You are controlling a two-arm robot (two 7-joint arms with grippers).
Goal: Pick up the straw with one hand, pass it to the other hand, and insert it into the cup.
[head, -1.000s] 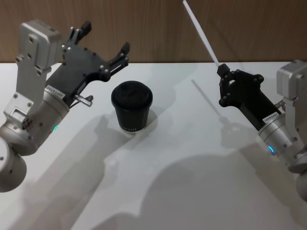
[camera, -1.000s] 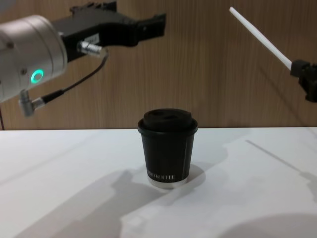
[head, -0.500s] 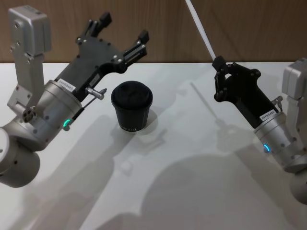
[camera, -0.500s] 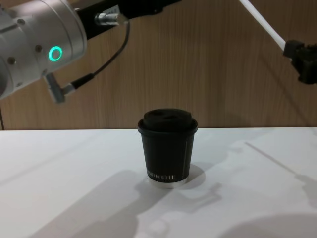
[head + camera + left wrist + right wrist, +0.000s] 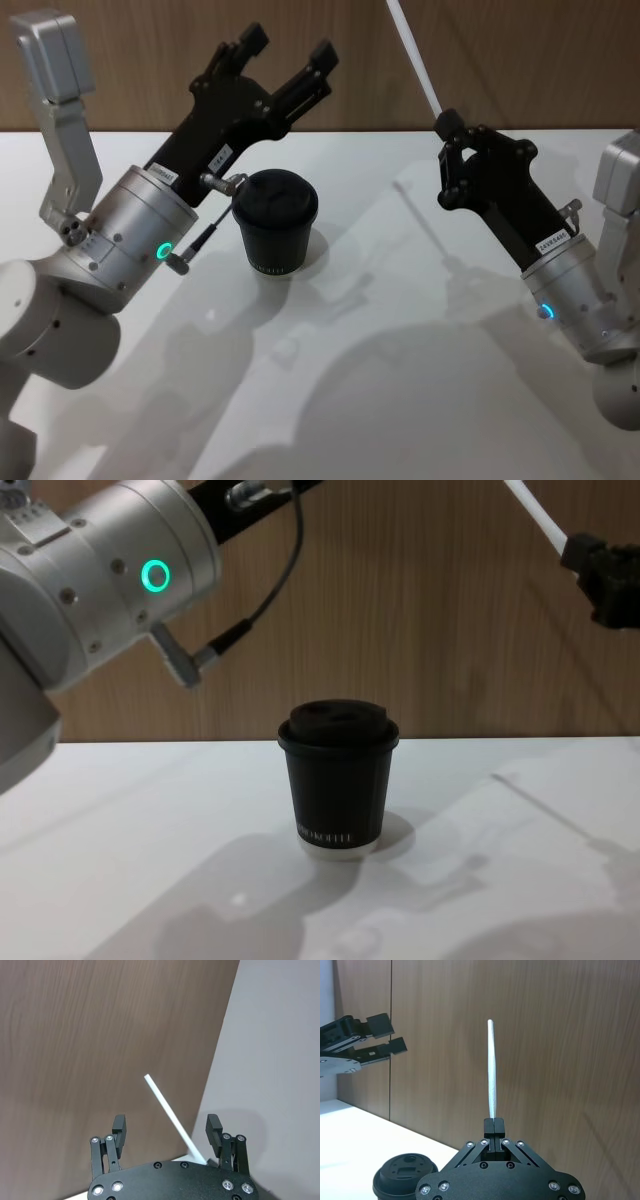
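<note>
Right end effector (image 5: 444, 123) pinches the straw (image 5: 414, 52) by its lower end.

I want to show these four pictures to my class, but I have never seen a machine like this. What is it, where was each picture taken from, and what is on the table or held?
It is a robot with two arms, each ending in a two-fingered gripper. One picture looks down from its head, one looks across the table from its chest, and one comes from a camera on each wrist. On the white table stands a black cup with a lid. The right gripper is shut on the lower end of a white straw, which it holds up in the air, slanting towards the left side. The left gripper is raised higher than the cup, open and holding nothing.
</note>
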